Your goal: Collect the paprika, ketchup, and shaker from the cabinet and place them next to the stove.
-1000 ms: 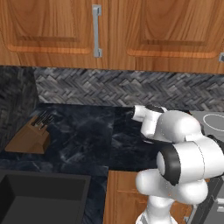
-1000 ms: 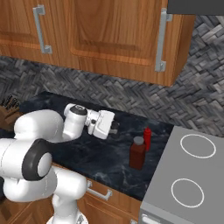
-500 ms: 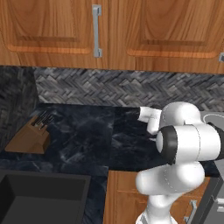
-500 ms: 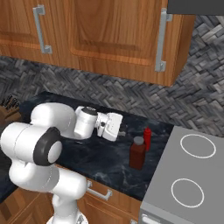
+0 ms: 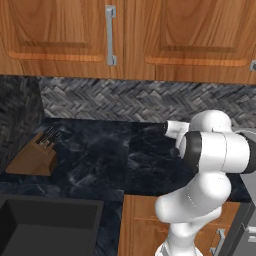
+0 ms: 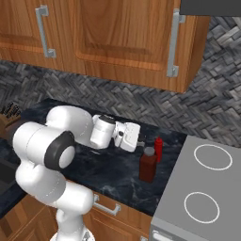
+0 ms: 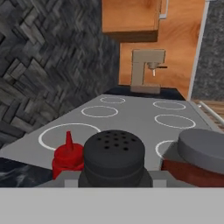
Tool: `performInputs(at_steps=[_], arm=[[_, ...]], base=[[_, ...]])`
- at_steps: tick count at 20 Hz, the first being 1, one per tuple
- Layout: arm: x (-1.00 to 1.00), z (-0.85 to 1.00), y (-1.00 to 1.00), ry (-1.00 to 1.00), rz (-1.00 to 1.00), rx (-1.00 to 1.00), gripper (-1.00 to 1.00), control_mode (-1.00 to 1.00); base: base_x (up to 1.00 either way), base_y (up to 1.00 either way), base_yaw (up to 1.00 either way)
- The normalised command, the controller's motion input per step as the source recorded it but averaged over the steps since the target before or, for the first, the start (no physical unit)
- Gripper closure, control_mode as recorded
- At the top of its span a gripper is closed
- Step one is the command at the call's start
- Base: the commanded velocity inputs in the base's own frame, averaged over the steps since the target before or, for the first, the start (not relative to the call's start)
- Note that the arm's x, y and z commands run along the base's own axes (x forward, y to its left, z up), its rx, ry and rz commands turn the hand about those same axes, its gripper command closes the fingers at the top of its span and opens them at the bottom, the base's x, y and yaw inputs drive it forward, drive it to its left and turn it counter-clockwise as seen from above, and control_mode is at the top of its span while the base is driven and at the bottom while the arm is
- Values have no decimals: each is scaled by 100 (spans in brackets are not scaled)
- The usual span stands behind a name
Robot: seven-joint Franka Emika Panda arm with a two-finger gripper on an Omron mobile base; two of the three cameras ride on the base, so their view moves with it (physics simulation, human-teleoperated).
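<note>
**Shaker carried in beside the stove, last of the three**

At the far left of the bench stood a knife block, well apart from the work. Over the last second the arm swung rightward across the dark bench top, and the pincer came from mid-bench to just beside the two items already standing by the stove. Nothing else on the bench moved in that time.

In the right base view the paprika stood on the bench close to the stove's left edge, with the ketchup just behind it, on the far side. The pincer's head sat immediately left of both, near the ketchup's cap.

The hand view looked along the pincer across the cooktop. The shaker, its perforated black top facing the camera, sat low and centred, right where the fingertips belong, with the ketchup's pointed cap just to its left and the paprika's grey lid to its right. The pincer was only partly closed, and by its place between the tips it appeared to be clamped on the shaker, though the fingers themselves were hidden behind it.

Judging from this, two items were already delivered and the third was arriving between them. Lowering it would call for care, since both neighbours stood close enough to be knocked.
</note>
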Motion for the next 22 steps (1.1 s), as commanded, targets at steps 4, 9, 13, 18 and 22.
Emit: performInputs(at_steps=[4,9,13,18,22], arm=[[8,-26,-19,-1,0,2,100,-100],[8,-19,-10,-3,0,5,100,-100],[10,-14,0,-2,0,5,100,-100],[9,-16,0,-3,0,4,100,-100],[8,-20,0,-3,0,3,100,-100]], base=[[0,0,0],[0,0,0],[0,0,0],[0,0,0],[0,0,0]])
